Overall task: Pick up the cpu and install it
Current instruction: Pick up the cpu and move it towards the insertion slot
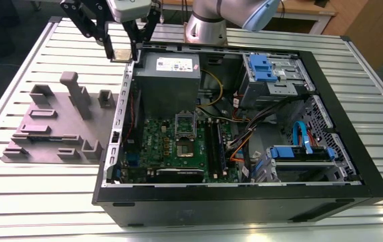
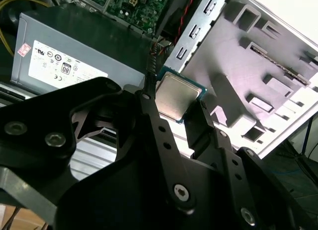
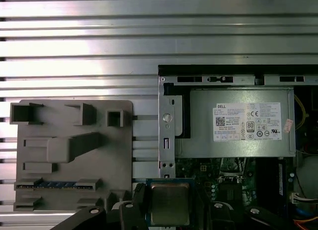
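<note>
Right, in the exterior view your pincer (image 1: 123, 50) hangs in the upper left of the frame. It is over the slatted table (image 1: 36, 196), at the far corner of the open computer case (image 1: 245, 204) and just beside the grey power supply (image 1: 167, 80). The green motherboard (image 1: 171, 146) lies lower in the frame inside the case, and its socket frame (image 1: 185, 132) is well apart from the pincer. A grey moulded fixture (image 1: 50, 126) sits on the table at the left of the frame, just beside the case.

In the second wrist view you can see the pincer clenched on the cpu (image 2: 176, 95). The black fingers (image 2: 201, 125) press its opposite edges, and its metal top faces the camera. It is held in the air, with the power supply and fixture behind it.

In the first wrist view the cpu (image 3: 169, 202) sits level between the fingers, seen against the case wall, with the fixture on one side and the motherboard on the other.
</note>
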`<state>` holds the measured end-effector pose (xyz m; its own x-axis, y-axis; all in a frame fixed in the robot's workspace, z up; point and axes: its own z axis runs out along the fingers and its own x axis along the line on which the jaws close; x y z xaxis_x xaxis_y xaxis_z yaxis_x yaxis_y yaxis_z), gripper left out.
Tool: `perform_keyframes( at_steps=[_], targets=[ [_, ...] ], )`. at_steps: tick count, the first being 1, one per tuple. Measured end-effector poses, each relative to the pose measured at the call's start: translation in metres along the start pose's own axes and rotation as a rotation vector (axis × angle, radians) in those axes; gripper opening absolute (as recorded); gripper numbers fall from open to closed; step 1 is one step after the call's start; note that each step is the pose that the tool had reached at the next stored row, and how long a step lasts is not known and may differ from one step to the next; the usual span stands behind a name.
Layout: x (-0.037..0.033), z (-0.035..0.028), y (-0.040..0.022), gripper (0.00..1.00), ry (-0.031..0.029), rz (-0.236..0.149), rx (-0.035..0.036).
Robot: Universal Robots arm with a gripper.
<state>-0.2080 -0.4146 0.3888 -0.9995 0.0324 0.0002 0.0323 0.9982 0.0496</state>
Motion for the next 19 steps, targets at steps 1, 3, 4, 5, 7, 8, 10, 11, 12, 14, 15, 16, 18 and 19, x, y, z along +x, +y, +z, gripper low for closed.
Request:
perform_keyframes(
  at_steps=[1, 3, 4, 5, 7, 8, 10, 11, 12, 14, 15, 16, 18, 19],
  targets=[
    [-0.0009, 0.0000, 0.0000, 0.47, -0.0001, 0.000, 0.0000],
    [-0.0031, 0.0000, 0.0001, 0.47, 0.0000, 0.000, 0.0000],
    [-0.0046, 0.0000, 0.0001, 0.47, -0.0001, 0.000, 0.0000],
    [-0.0057, 0.0000, 0.0002, 0.47, -0.0001, 0.000, 0.0000],
    [-0.0068, 0.0000, 0.0002, 0.47, 0.0000, 0.000, 0.0000],
    [-0.0074, 0.0000, 0.0002, 0.47, 0.0000, 0.000, 0.0000],
    [-0.0087, 0.0000, 0.0003, 0.47, 0.0000, 0.000, 0.0001],
    [-0.0091, 0.0000, 0.0003, 0.47, 0.0000, 0.000, 0.0000],
    [-0.0094, 0.0000, 0.0003, 0.47, -0.0001, 0.000, 0.0000],
    [-0.0102, 0.0000, 0.0003, 0.47, 0.0000, 0.000, 0.0000],
    [-0.0107, 0.0000, 0.0004, 0.47, 0.0000, 0.000, 0.0000],
    [-0.0113, 0.0000, 0.0004, 0.47, 0.0000, 0.000, 0.0001],
    [-0.0123, 0.0000, 0.0004, 0.47, 0.0000, 0.000, 0.0000],
    [-0.0127, 0.0000, 0.0004, 0.47, -0.0001, 0.000, 0.0000]
  ],
)
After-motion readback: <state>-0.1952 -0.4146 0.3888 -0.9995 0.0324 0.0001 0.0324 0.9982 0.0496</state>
